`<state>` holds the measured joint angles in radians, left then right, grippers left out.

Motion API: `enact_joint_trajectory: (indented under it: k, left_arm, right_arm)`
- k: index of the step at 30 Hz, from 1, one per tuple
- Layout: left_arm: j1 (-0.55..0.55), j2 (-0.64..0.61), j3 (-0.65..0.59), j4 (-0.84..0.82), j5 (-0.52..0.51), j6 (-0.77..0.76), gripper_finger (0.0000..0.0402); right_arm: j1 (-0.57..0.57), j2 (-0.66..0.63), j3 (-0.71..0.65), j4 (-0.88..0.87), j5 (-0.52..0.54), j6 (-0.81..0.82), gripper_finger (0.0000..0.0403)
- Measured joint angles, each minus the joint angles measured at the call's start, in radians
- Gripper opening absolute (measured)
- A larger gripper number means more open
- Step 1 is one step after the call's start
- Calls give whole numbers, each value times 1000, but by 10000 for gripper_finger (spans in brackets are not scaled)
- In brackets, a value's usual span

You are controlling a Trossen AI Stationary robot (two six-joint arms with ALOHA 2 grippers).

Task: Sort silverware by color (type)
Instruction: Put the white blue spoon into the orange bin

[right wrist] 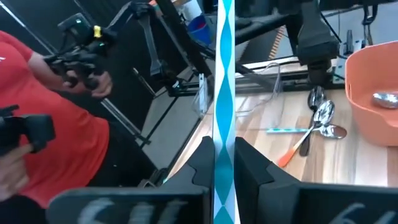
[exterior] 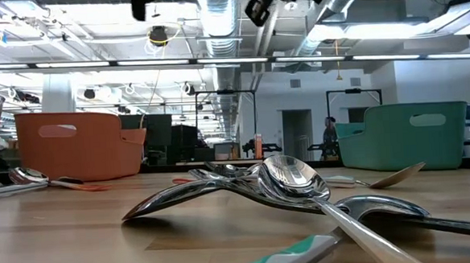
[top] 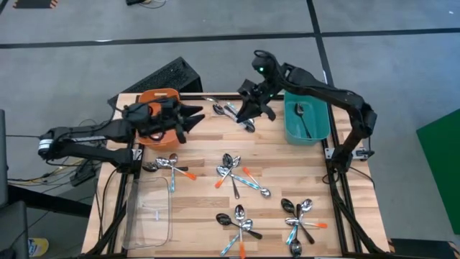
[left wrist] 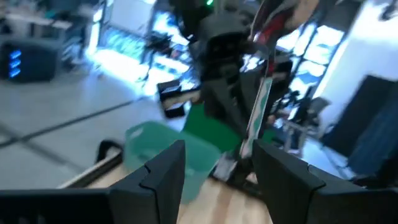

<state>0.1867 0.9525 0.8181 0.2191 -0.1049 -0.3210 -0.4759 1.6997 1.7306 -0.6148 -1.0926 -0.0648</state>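
The right gripper pinches a light-blue-handled spoon, raised at the table's twelve o'clock. The left gripper hovers part open, by the orange bin at ten o'clock.

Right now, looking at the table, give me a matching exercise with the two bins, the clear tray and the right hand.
1. orange bin
2. teal bin
3. clear tray
4. right hand

a. shut on a blue-handled spoon
b. dark spoon inside
c. see-through, at the table's left edge
d. silver spoon inside

Pairs: 1-d, 2-b, 3-c, 4-a
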Motion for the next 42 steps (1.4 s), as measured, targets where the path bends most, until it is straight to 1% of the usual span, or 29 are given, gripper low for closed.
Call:
enact_joint_trajectory:
  k: [3, 7, 13, 17, 20, 27, 30, 37, 40, 42]
  left_arm:
    - [0, 42, 0, 134, 46, 6, 174]
    - [0, 69, 0, 227, 98, 29, 173]
    - [0, 106, 0, 243, 90, 15, 174]
    - [0, 110, 0, 244, 40, 6, 182]
    - [2, 110, 0, 249, 35, 17, 189]
    - [28, 124, 0, 247, 51, -4, 186]
    - [33, 123, 0, 253, 66, -5, 174]
    - [67, 123, 0, 244, 58, -8, 126]
    - [79, 123, 0, 241, 46, -38, 121]
    - [83, 118, 0, 240, 44, -39, 127]
  right_arm:
    - [28, 1, 0, 69, 38, 71, 46]
    - [45, 1, 0, 147, 123, 164, 46]
    - [67, 1, 0, 192, 330, 199, 46]
    - [79, 1, 0, 189, 463, 200, 46]
    - [92, 1, 0, 190, 551, 204, 46]
    - [132, 1, 0, 214, 666, 199, 46]
    - [145, 1, 0, 213, 721, 199, 46]
    - [163, 1, 0, 214, 772, 179, 46]
    - [179, 1, 0, 214, 823, 146, 46]
    - [185, 1, 0, 215, 856, 142, 46]
